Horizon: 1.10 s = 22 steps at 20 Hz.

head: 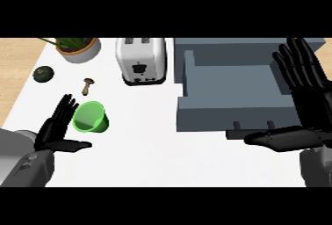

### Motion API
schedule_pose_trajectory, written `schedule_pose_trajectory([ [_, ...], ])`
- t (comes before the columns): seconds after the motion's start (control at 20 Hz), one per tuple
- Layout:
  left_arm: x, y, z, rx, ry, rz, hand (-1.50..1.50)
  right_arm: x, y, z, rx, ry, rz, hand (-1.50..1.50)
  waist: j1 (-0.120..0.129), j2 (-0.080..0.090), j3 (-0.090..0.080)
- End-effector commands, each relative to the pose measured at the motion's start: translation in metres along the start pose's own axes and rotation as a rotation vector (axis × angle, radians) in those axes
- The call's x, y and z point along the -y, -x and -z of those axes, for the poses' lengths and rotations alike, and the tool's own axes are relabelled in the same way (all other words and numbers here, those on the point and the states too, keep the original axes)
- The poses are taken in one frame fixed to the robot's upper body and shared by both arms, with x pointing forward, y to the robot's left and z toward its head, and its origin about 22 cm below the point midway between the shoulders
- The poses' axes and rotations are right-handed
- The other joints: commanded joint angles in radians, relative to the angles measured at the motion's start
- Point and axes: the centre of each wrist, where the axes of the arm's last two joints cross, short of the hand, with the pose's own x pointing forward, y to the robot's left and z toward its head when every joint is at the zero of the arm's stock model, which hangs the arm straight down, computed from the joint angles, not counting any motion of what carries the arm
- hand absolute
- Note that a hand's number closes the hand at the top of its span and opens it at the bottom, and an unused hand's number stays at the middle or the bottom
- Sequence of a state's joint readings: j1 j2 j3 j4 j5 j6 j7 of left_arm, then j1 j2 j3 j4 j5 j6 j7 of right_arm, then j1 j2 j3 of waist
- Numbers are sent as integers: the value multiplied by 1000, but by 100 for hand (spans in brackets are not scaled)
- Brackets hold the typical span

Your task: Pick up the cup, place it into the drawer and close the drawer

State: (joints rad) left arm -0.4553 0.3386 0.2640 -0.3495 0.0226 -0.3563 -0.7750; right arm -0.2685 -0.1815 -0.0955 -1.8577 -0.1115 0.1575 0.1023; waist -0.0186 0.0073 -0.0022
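Observation:
A green cup [90, 117] stands upright on the white counter at the left, its mouth facing up. My left hand [56, 130] stands just left of it, fingers straight and open, close beside the cup's rim without curling round it. The grey drawer [227, 112] is pulled open at the right, its inside bare. My right hand [304, 101] is open over the drawer's right wall, fingers straight and pointing away, thumb stretched left over the front handle [250, 132].
A white toaster [141, 60] stands behind the cup at the centre back. A potted plant [77, 47] sits at the back left, a dark green round fruit [43, 73] near the counter's left edge, and a small brown mushroom [88, 85] beyond the cup.

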Motion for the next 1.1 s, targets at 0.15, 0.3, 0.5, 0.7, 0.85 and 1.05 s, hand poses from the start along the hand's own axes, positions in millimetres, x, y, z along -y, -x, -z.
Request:
schedule_pose_trajectory([
  [0.15,-15,11,-21,36,-19,-17,-150,7,-19,1,24,-15,-2,-150,-13,5,-2],
  [0.3,6,18,-13,67,-1,-24,-150,5,-9,6,9,-8,-13,-150,-12,6,-2],
  [0.5,4,11,-4,76,-15,-30,-150,-1,-6,8,18,-12,5,-150,-22,10,-4],
  [0.7,13,19,-7,88,2,-14,-150,-8,0,4,10,-24,-1,-150,-22,10,-4],
  [0.85,25,16,6,94,18,-21,-150,5,-10,17,10,-25,-3,-150,-24,12,-4],
  [1.05,14,16,-3,121,8,-51,-150,7,-9,4,12,-32,5,-150,-26,9,-4],
])
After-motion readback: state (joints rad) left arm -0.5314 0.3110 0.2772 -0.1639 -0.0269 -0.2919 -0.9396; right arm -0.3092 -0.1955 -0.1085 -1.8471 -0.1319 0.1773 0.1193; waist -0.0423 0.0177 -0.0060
